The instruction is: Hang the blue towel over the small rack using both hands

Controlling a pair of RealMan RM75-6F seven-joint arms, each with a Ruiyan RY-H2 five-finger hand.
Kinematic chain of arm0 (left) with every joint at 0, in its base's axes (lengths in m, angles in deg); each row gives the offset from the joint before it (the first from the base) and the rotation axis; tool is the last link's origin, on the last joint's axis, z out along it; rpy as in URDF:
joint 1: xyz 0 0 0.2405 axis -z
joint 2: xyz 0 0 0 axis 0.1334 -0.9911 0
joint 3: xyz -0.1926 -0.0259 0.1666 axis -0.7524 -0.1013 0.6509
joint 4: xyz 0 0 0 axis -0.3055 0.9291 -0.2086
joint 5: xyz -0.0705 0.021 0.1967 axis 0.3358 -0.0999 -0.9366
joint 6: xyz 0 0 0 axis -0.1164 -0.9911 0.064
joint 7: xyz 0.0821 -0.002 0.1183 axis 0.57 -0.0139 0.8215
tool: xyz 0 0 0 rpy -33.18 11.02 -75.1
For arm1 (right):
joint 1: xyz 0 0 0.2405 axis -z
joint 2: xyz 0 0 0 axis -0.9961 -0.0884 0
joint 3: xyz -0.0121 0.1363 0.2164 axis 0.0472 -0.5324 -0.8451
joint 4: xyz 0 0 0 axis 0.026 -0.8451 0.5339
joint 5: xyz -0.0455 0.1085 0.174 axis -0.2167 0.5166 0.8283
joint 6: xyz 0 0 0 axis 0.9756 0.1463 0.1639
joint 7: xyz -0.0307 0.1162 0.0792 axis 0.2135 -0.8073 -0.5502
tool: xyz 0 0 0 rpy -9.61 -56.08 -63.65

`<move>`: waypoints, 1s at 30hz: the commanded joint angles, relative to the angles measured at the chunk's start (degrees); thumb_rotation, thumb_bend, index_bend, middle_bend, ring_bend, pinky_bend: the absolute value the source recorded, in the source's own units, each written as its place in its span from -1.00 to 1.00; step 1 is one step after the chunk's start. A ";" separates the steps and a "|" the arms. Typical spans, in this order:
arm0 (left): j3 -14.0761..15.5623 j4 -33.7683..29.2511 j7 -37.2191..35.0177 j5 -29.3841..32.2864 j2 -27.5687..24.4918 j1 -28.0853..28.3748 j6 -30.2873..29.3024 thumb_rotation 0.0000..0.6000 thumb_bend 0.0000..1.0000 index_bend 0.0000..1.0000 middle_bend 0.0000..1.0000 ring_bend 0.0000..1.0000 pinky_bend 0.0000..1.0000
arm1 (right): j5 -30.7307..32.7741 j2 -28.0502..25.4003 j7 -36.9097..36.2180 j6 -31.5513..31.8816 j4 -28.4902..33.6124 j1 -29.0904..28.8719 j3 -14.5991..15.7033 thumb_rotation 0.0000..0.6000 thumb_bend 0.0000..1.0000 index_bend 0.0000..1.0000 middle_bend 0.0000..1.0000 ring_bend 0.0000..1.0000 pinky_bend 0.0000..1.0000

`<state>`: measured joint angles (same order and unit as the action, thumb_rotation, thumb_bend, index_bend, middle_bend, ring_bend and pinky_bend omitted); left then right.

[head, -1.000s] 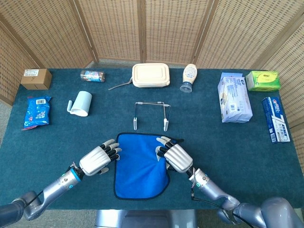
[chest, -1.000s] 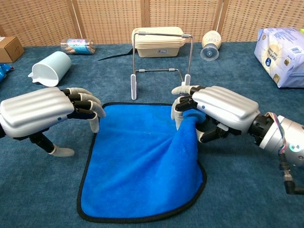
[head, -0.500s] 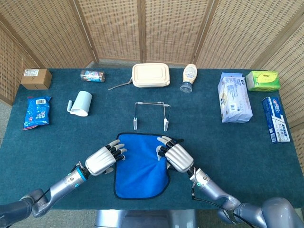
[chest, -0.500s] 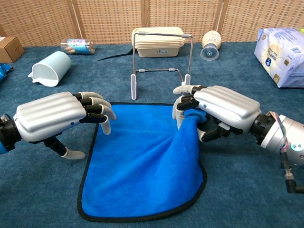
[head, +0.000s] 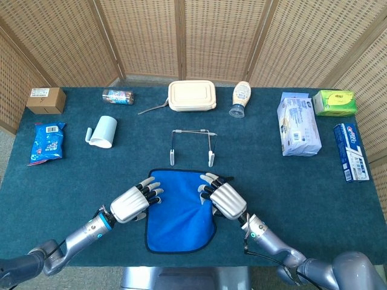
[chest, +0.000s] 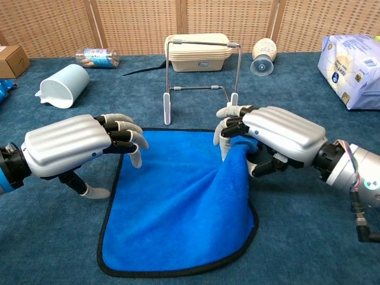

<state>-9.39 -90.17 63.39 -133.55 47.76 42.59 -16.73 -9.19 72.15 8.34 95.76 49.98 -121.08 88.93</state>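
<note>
The left hand [chest: 71, 145] has crept rightward over the blue towel [chest: 178, 208]'s left corner, fingers curled but holding nothing. The right hand [chest: 270, 139] still pinches the bunched right corner. The towel lies low-centre on the tabletop [head: 290, 181], below the small rack [head: 192, 145]; the left grasp seems imminent.

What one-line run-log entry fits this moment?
right hand: grips blue towel corner | left hand: open at other corner | rack: bare

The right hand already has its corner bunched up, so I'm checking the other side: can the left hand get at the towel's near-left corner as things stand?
Probably yes. The left hand hovers at the blue towel's left edge, fingers apart and holding nothing, and that edge lies flat on the table with nothing on it.
</note>
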 commanded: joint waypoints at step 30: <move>1.09 3.23 0.39 1.16 2.67 1.45 -0.16 1.00 -0.48 -0.59 -0.79 -0.85 -0.85 | 0.16 -0.07 -0.51 0.44 0.17 0.30 -0.29 1.00 -0.03 0.45 -0.31 -0.77 -0.67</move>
<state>-8.32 -86.95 63.80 -132.40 50.42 44.02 -16.92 -9.03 72.08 7.82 96.20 50.15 -120.78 88.64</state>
